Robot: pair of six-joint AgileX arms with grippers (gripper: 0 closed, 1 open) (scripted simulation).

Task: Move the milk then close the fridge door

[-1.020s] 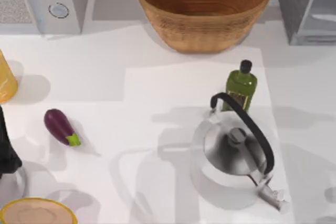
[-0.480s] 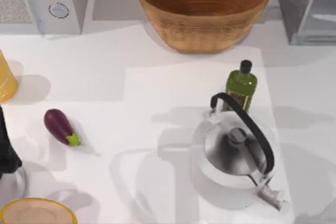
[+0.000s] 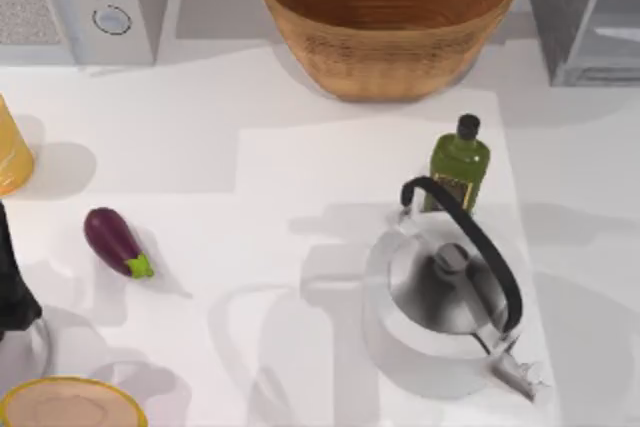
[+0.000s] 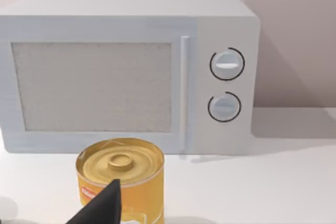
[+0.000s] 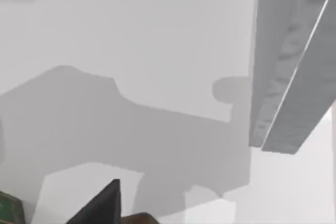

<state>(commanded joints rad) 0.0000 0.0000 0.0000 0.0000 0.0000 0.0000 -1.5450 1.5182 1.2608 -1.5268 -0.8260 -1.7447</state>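
The milk is out of view. The grey speckled fridge [image 3: 556, 7] stands at the table's back right corner. In the right wrist view the fridge door [image 5: 307, 98] is a pale panel with a light silver edge, standing out at an angle from the speckled box [image 5: 278, 51]. My right gripper [image 5: 100, 205] shows as a dark tip low in that view, over bare white table short of the fridge. My left gripper [image 4: 102, 207] hovers by a yellow can [image 4: 122, 179] in front of the microwave [image 4: 126, 72]; its arm [image 3: 10, 287] is at the left edge of the table.
A wicker basket [image 3: 388, 17] sits at the back centre. A green oil bottle [image 3: 458, 165] stands behind a steel kettle [image 3: 450, 292] at right centre. An eggplant [image 3: 115, 242] lies at left, and a yellow-rimmed bowl [image 3: 70, 405] is at the front left corner.
Nothing on the table has moved. A shadow at the table's front right corner has slid off the edge of the top view.
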